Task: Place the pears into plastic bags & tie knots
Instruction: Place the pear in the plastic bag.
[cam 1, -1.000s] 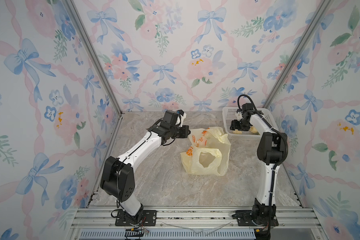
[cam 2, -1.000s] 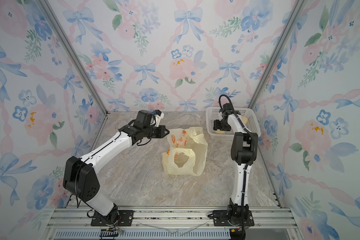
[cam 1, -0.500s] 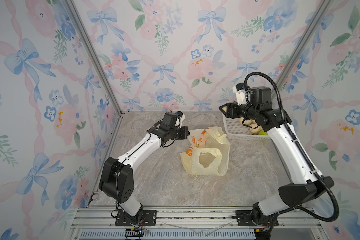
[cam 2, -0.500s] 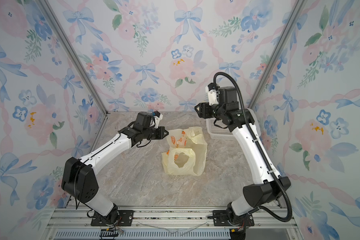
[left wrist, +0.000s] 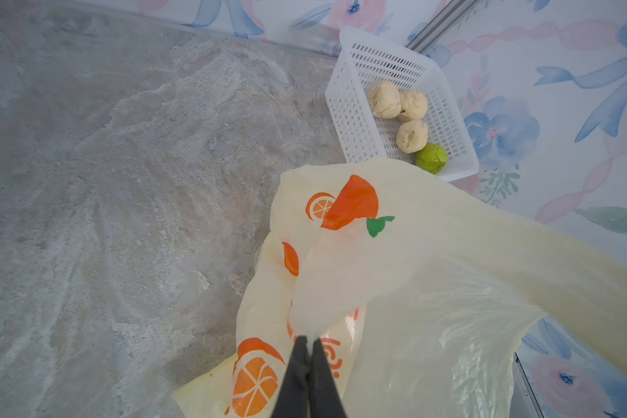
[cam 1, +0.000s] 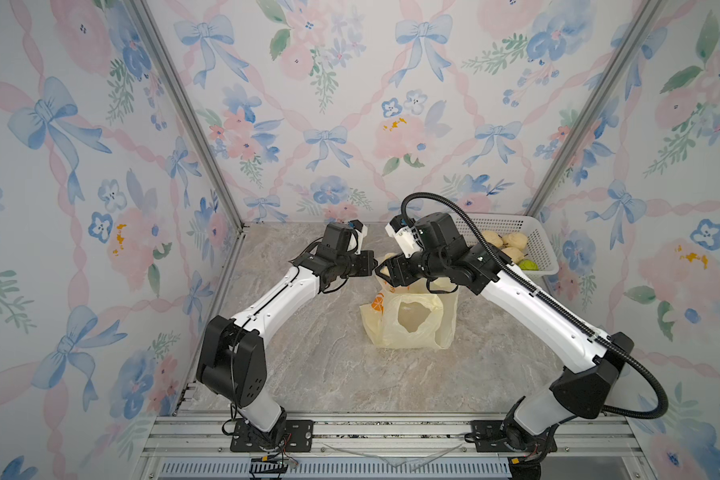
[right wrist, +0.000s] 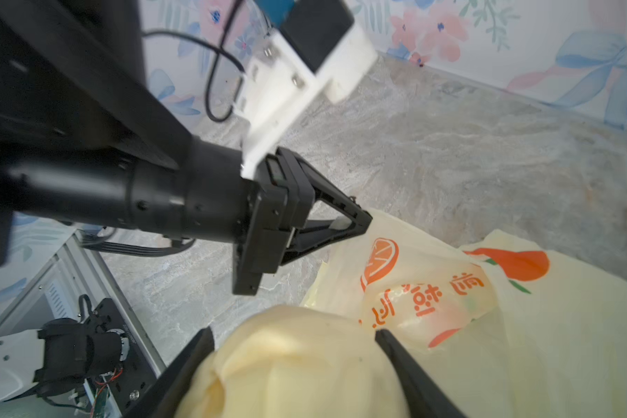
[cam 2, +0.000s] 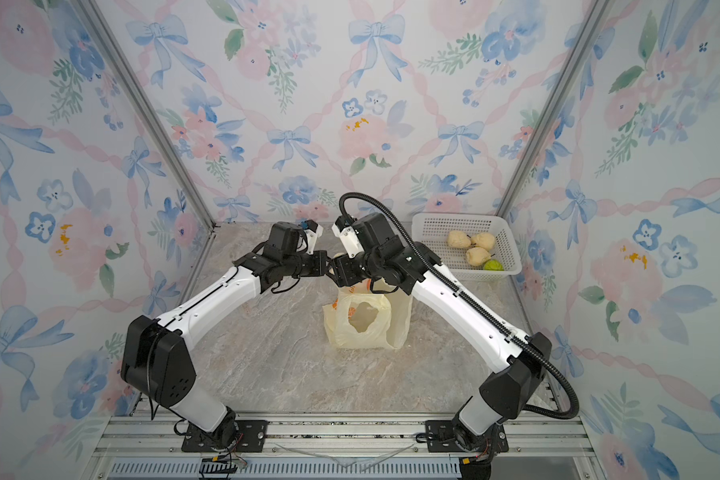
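Light was bright, even and diffuse in both top views; shadows on the tabletop (cam 1: 329, 353) were faint, edges bowed from the wide lens. Right wrist view was soft up close: pear (right wrist: 297, 365) and left arm (right wrist: 87, 188) blurred.

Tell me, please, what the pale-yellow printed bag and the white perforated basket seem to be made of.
Pale-yellow printed bag: thin plastic film, slightly glossy. It is translucent, creases softly and drapes from where the left hand pinches it.
White perforated basket: probably rigid moulded plastic, smooth and semi-matte, judging by its even grid of slots and its straight rim. The look alone cannot rule out another material.
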`<control>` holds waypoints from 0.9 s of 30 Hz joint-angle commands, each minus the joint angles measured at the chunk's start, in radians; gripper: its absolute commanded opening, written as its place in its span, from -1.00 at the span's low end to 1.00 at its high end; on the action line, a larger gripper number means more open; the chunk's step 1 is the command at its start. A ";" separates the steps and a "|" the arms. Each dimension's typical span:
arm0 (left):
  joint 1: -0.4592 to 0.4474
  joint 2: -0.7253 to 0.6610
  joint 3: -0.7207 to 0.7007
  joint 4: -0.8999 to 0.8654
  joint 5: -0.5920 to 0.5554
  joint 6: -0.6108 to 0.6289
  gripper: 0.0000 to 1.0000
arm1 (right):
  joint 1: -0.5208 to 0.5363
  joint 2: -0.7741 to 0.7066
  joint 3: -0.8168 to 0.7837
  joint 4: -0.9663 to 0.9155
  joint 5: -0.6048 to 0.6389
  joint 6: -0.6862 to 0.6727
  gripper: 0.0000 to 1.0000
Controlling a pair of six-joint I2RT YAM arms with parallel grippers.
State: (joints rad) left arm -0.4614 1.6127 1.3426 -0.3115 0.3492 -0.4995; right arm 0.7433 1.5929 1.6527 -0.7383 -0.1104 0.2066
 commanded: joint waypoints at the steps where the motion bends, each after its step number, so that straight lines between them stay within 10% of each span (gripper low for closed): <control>1: 0.009 -0.033 -0.016 0.006 0.007 0.004 -1.00 | -0.007 0.008 -0.102 0.011 0.112 0.013 -0.01; 17: 0.004 -0.004 0.006 0.006 0.047 0.004 -1.00 | -0.061 0.182 -0.300 0.371 0.281 0.102 0.01; 27: 0.001 0.006 -0.010 0.006 0.030 0.011 -1.00 | -0.062 0.300 -0.146 0.438 0.190 0.098 0.62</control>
State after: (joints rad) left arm -0.4595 1.6054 1.3388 -0.3111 0.3813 -0.4992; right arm 0.6880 1.9179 1.4475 -0.3164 0.1040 0.3107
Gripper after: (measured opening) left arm 0.049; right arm 0.808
